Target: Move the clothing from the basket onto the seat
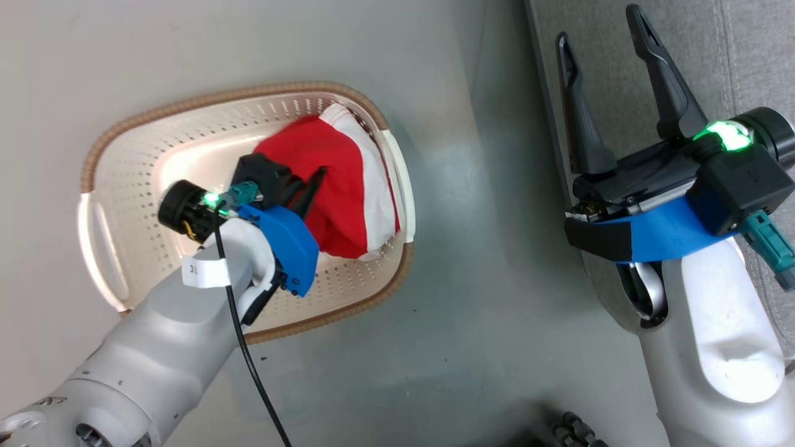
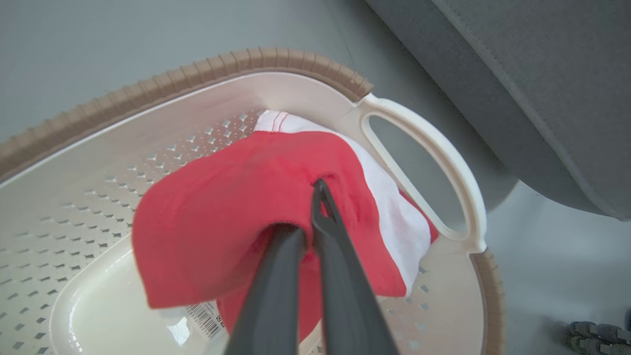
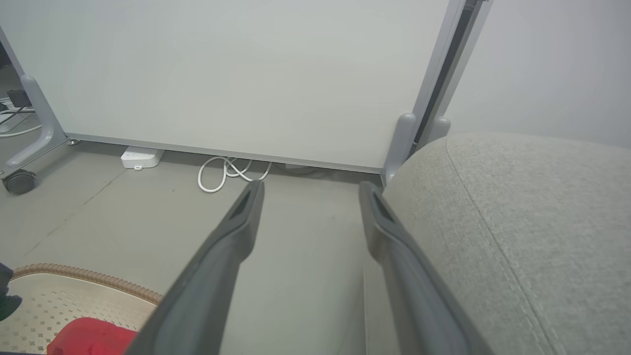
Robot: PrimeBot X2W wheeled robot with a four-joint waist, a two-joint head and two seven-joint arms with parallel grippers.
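Our left forearm (image 1: 180, 323) and right forearm (image 1: 714, 335) are smooth, rounded shells of pale grey-white. Each wrist wears a bright blue plastic bracket (image 1: 289, 239) beside a black boxy housing (image 1: 736, 186), where a green light (image 1: 723, 133) glows and a teal plug (image 1: 773, 245) sticks out. A thin black cable (image 1: 245, 354) runs along the left forearm, past a white label (image 1: 202, 272) printed with dark digits we cannot fully read. The left pincer (image 1: 309, 185) and right pincer (image 1: 597, 25) each have two long dark grey fingers (image 3: 217, 266) that taper to narrow tips, with a shallow slot near the end.
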